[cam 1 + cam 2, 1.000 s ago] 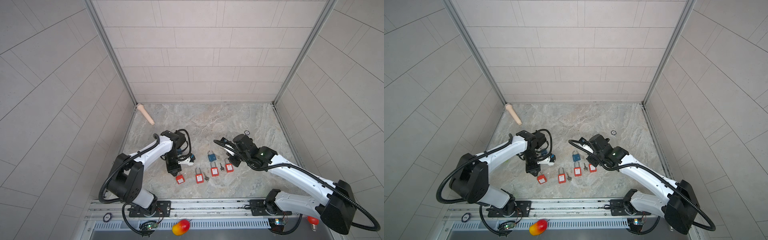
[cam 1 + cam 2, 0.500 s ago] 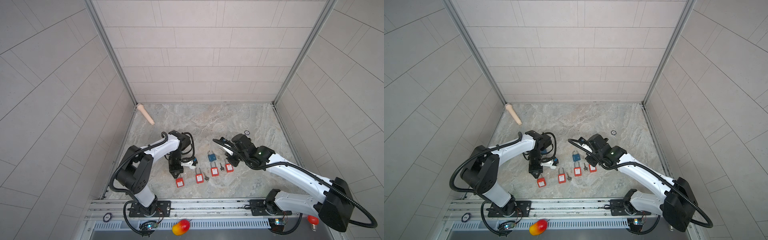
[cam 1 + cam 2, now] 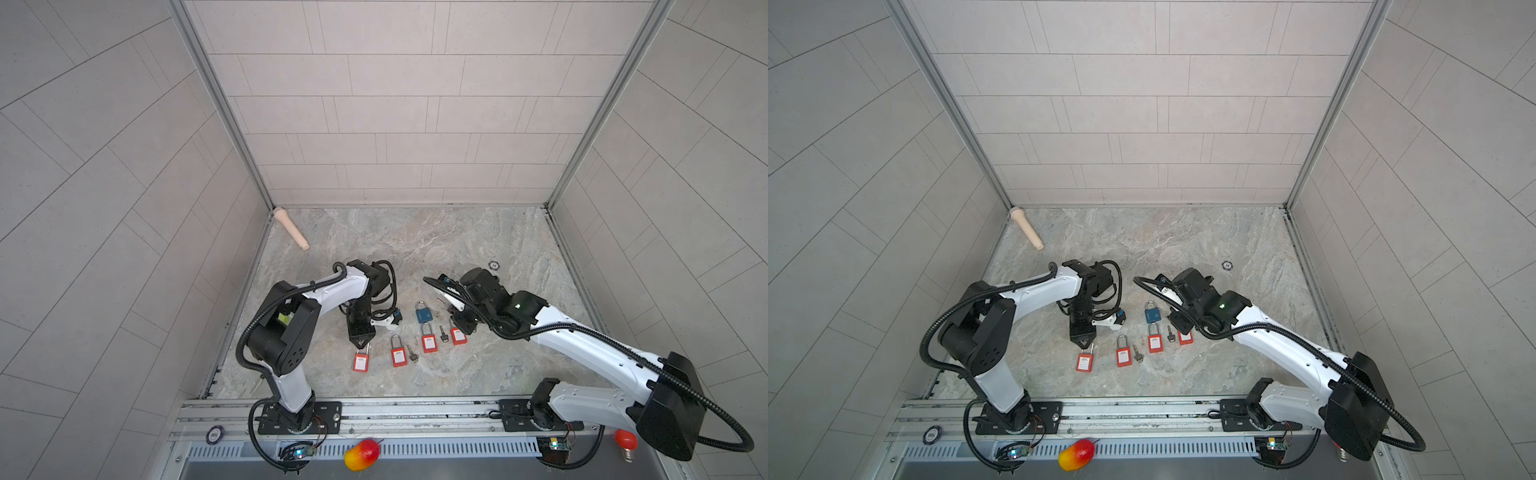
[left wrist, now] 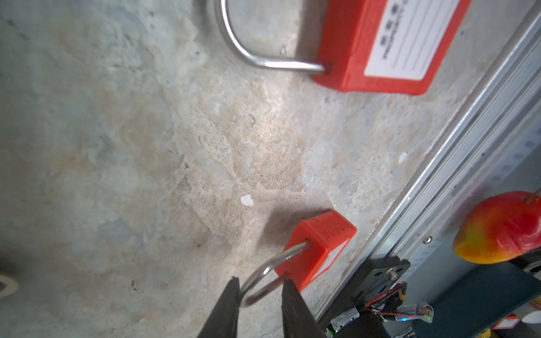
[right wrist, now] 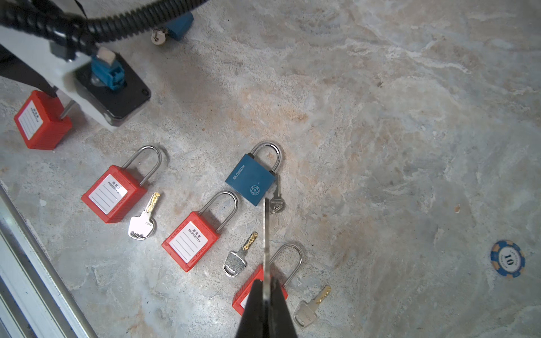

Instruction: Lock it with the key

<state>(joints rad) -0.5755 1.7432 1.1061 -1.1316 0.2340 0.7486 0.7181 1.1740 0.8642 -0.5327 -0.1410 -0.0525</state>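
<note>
Noted: left gripper point(image 4: 260, 281) has its jaws parted, straddling the shackle point(image 4: 266, 289) of the red lock point(image 4: 320, 243) at the end of the row farthest from the blue lock point(image 5: 250, 183). The loop is clamped between them, and the body is down on the table point(image 5: 380, 117). The right gripper point(image 5: 267, 281) is closed on a key point(image 5: 265, 234), blade edge-on, hovering just beside the blue lock and well apart from the red lock. Judgement: insertion not yet begun. This shackle hold could let the body swing, so better to clamp the body's flat sides and turn the keyway end toward the key. Then feed the blade in straight before twisting. The keyway itself is not visible.
</note>
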